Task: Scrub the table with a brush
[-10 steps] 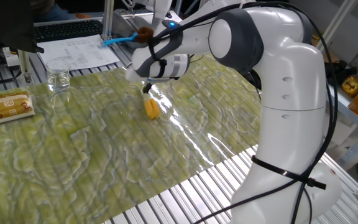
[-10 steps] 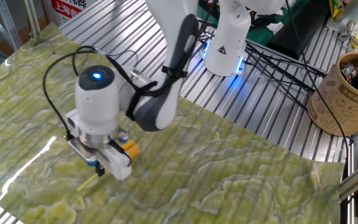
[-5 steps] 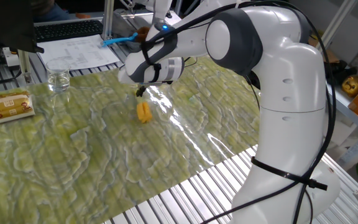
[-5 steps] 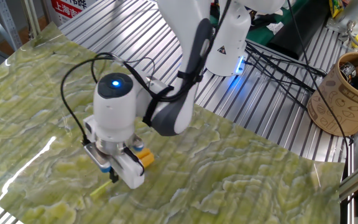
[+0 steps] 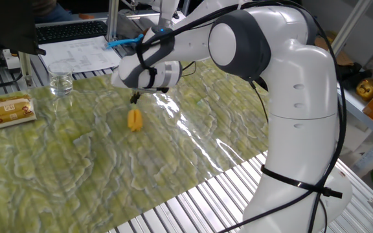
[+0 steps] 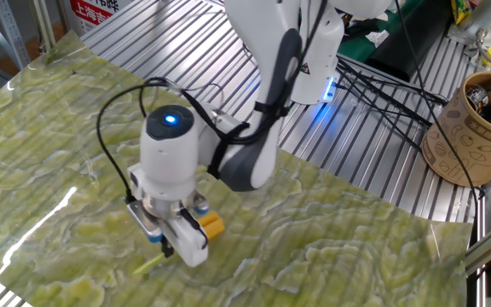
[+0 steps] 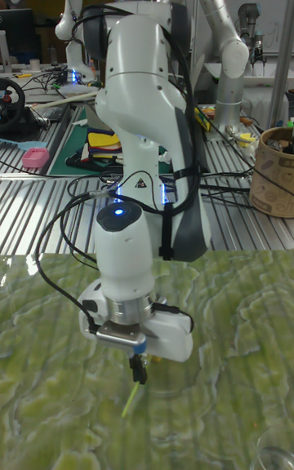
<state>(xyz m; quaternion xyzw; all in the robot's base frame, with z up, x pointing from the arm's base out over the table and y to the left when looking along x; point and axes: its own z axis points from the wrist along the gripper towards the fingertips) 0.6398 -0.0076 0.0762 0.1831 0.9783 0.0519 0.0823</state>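
The brush has a yellow ribbed head (image 5: pixel 135 120) that rests on the green-yellow marbled sheet of the table (image 5: pixel 57 162). My gripper (image 5: pixel 135 98) hangs just above the head, shut on the thin stick handle. In the other fixed view the head (image 6: pixel 210 226) shows beside the gripper (image 6: pixel 170 248), and the pale handle end (image 6: pixel 147 266) pokes out below the fingers. The tall fixed view shows the gripper (image 7: pixel 138 369) from the front with the stick (image 7: pixel 129 400) slanting down to the sheet; the head is hidden there.
A tan packet (image 5: pixel 8 110) and a clear glass (image 5: pixel 61 83) stand at the sheet's far left. Papers (image 5: pixel 83 55) and a blue-handled brush (image 5: pixel 125 41) lie behind. Bare metal slats (image 5: pixel 193 207) run along the near edge. A brown cup (image 6: pixel 476 128) and cables (image 6: pixel 382 81) sit by the arm's base.
The gripper has slid left across the sheet in the one fixed view, dragging the yellow head along the surface. It has stayed shut on the handle.
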